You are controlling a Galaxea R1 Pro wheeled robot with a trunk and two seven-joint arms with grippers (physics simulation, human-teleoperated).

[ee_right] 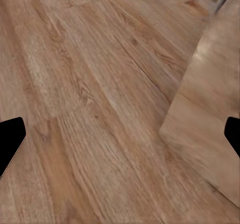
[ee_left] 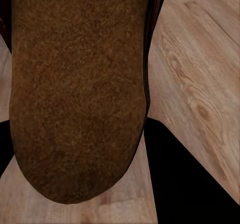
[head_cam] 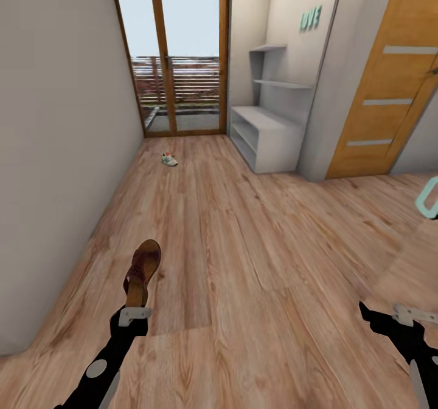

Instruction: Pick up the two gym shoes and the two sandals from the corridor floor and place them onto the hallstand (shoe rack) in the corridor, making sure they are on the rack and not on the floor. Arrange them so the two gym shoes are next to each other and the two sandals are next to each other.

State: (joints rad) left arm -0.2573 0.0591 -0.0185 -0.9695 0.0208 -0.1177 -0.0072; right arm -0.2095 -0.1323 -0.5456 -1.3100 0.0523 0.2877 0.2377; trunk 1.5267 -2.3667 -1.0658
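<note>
One brown sandal (head_cam: 144,268) hangs from my left gripper (head_cam: 135,312), which is shut on its heel end above the corridor floor (head_cam: 255,245). Its rough brown sole (ee_left: 75,84) sits between the dark fingers (ee_left: 187,176) in the left wrist view. A white gym shoe (head_cam: 169,159) with green and red marks lies far ahead on the floor near the glass door. The pale grey hallstand (head_cam: 267,135) stands at the back right under turquoise letters (head_cam: 310,19). My right gripper (head_cam: 383,318) is open and holds nothing, its fingertips (ee_right: 11,139) wide apart over bare planks.
A white wall (head_cam: 61,141) runs along the left. A glass balcony door (head_cam: 182,62) closes the corridor's far end. An orange door (head_cam: 389,75) stands right of the hallstand. A paler wooden panel (head_cam: 413,263) and a turquoise object (head_cam: 429,199) sit at the right edge.
</note>
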